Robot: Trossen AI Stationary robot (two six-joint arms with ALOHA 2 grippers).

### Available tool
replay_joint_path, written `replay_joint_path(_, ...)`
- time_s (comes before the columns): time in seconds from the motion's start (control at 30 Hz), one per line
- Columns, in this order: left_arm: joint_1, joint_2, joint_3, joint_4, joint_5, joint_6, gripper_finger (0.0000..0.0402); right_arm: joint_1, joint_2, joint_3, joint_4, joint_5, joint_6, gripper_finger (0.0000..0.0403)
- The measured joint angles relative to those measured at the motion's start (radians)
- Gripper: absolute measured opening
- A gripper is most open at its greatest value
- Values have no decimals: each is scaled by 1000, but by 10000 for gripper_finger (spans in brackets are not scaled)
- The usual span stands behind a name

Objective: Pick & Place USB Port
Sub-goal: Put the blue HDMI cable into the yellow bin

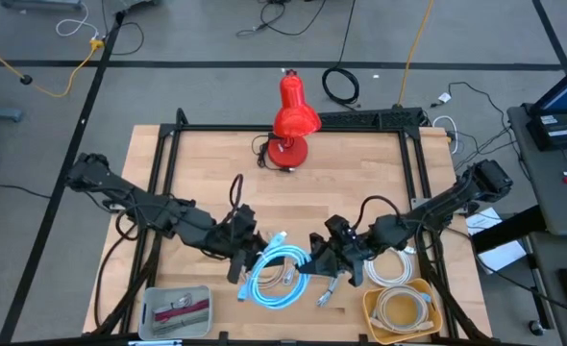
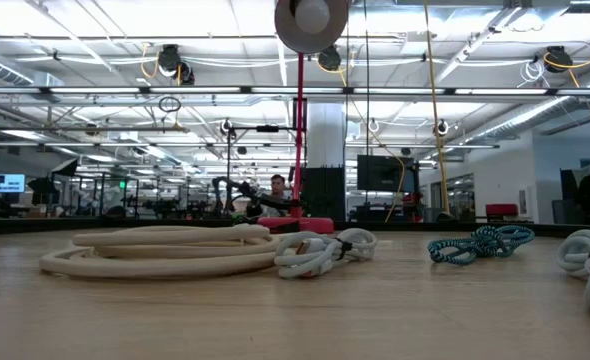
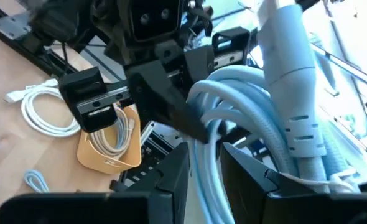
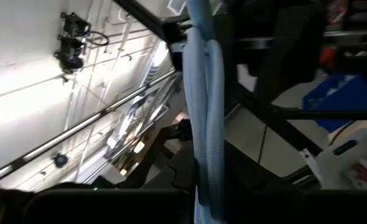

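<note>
Both arms are dark, almost black, built of slim tubular links joined by thicker, blocky joint housings. A thin black cable arcs loosely above the left arm point(image 1: 139, 204) near its wrist, and a similar loop rises over the right arm point(image 1: 437, 207). The left wrist view shows the right arm's wrist block: boxy black plastic with a glossy square face, small round screws and flat angular plates leading to its jaws.

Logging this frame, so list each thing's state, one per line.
Blue cable: coiled, held between both grippers.
Left gripper: part open, holding blue cable.
Right gripper: shut on blue cable.
White cable: coiled inside the yellow bowl.
Grey tray: holds small items.
Red lamp: upright.
</note>
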Motion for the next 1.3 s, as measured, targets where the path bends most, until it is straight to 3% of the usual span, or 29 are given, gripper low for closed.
replay_joint_path(0.23, -1, -20, 0, -97, -75, -48, 97, -8, 2, -2, 24, 10, -20, 29)
replay_joint_path(0.57, -3, -126, 2, -642, -379, -222, 97, 22, -25, -3, 143, -6, -26, 28)
replay_joint_path(0.7, -6, -167, 2, -674, -402, -175, 97, 60, -67, -3, 122, -16, -54, 28)
replay_joint_path(0.77, -11, -189, 2, -600, -363, -85, 95, 80, -90, -3, 129, -16, -70, 28)
replay_joint_path(0.9, -11, -222, 2, -374, -185, 131, 66, 123, -139, -3, 101, -14, -116, 28)
replay_joint_path(0.97, -11, -225, 2, -279, -103, 189, 54, 147, -165, -3, 45, 19, -132, 28)
replay_joint_path(1.03, -6, -220, 2, -176, -84, 211, 52, 168, -192, -3, -39, 76, -140, 28)
replay_joint_path(1.13, 16, -193, 2, -94, -74, 177, 74, 184, -209, -3, -112, 128, -142, 28)
replay_joint_path(1.3, 54, -125, 2, -84, 31, 85, 153, 184, -212, -3, -110, 142, -150, 28)
